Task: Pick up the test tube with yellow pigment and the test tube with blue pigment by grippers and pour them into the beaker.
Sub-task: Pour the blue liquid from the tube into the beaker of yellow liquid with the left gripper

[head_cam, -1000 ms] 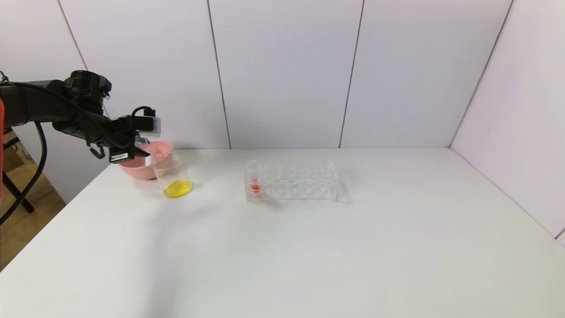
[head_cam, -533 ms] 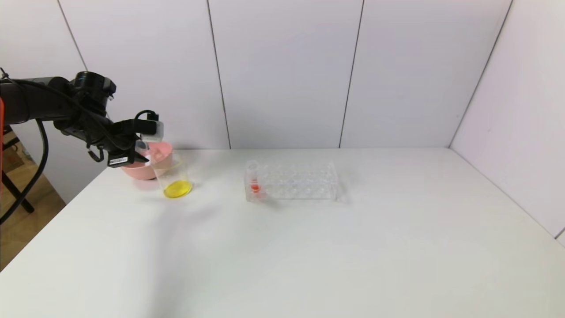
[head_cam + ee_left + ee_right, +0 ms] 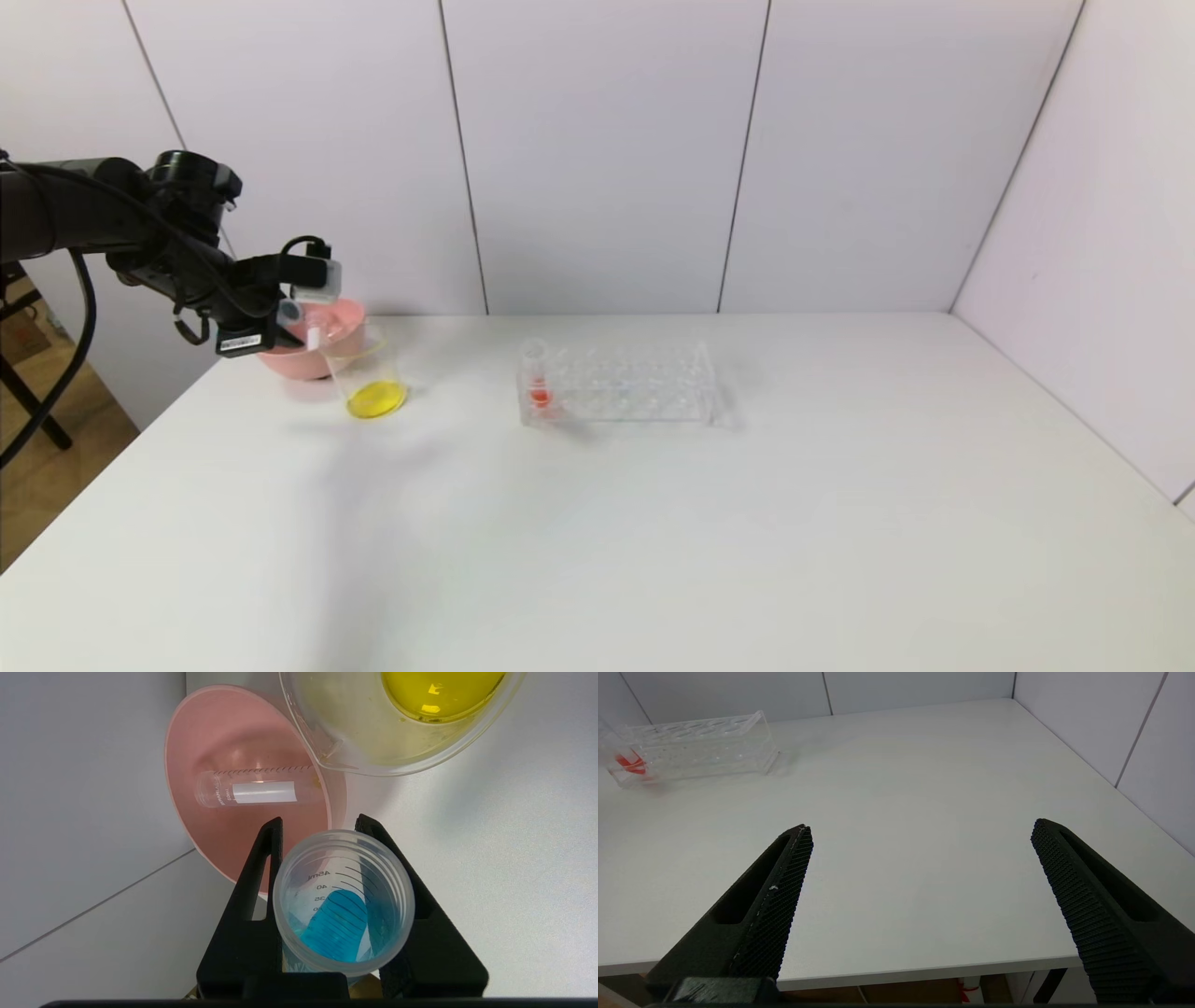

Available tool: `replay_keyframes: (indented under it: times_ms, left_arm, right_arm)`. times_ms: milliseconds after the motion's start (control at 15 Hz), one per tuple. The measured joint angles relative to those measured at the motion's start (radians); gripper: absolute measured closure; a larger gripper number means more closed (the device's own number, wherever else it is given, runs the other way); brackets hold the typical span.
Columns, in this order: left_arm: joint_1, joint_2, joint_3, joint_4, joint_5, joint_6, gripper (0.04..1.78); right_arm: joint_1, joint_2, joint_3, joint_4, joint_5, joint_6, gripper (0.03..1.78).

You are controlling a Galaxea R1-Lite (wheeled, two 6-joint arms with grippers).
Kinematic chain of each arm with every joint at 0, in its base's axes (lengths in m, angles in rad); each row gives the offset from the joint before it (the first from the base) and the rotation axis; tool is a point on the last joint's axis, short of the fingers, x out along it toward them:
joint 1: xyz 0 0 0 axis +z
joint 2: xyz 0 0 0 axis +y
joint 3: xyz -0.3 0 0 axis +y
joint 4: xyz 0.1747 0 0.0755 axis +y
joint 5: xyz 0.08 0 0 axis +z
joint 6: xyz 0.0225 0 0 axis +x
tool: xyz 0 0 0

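My left gripper [image 3: 321, 821] [image 3: 297, 319] is shut on the test tube with blue pigment [image 3: 343, 905] [image 3: 315, 329], holding it tilted in the air beside the beaker [image 3: 364, 373] [image 3: 373, 742]. Blue liquid sits inside the tube, whose open mouth faces the wrist camera. The beaker holds only yellow liquid [image 3: 375, 399] at its bottom. The test tube with yellow pigment [image 3: 257, 791] lies on its side in the pink bowl [image 3: 210, 732] [image 3: 285, 359] and looks drained. My right gripper [image 3: 920, 828] hangs open over the table's near right edge, with nothing between its fingers.
A clear plastic rack [image 3: 635, 383] [image 3: 696, 746] stands mid-table with a red-liquid tube [image 3: 539, 381] [image 3: 628, 763] at its left end. The bowl and beaker sit close to the table's far left corner, by the wall.
My left gripper has shifted slightly and rolled with the blue tube in it, and the tube's end now shows near the beaker's rim. Nothing else has moved.
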Motion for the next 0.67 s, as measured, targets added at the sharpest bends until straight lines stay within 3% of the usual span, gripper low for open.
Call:
replay_keyframes:
  times_ms: [667]
  left_arm:
    - [-0.019,0.003,0.000,-0.002,0.057,-0.023,1.27]
  right_arm:
    - [0.000,0.000,0.000,0.000,0.000,0.000,0.10]
